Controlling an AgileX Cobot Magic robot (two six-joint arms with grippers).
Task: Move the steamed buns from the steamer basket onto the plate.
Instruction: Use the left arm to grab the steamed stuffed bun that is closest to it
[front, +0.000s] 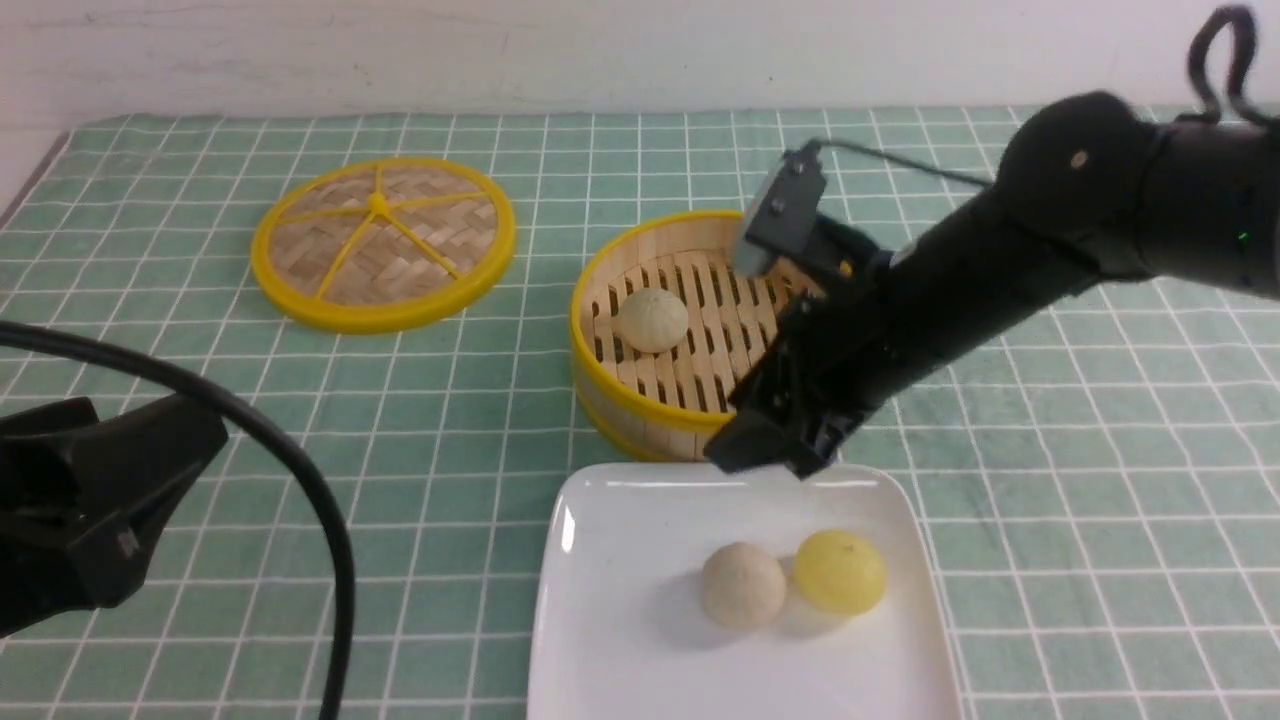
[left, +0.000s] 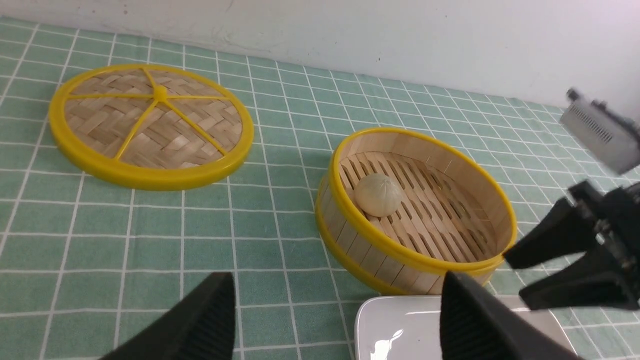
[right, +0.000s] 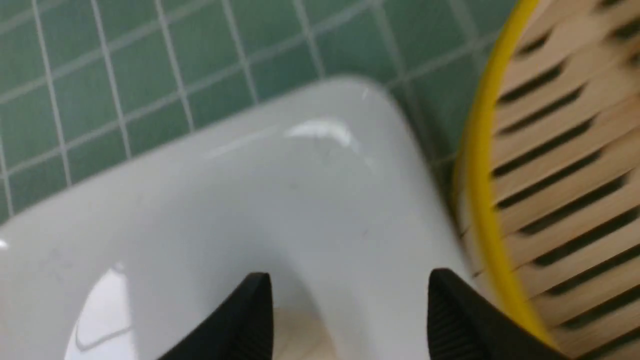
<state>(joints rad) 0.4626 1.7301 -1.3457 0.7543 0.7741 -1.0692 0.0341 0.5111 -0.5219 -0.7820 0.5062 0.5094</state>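
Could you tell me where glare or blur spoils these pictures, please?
Front view: sharp, with glare streaks along the rim of the glossy white square plate. Left wrist view: the round bamboo steamer basket is crisp, but the grey camera box at the edge is motion-smeared. Right wrist view: soft throughout, with white glare patches on the plate and streaked basket slats.

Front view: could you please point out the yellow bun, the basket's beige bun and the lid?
yellow bun (front: 840, 571), front view, dome centre.
basket's beige bun (front: 652, 319), front view, dome centre.
lid (front: 383, 245), front view, woven middle.
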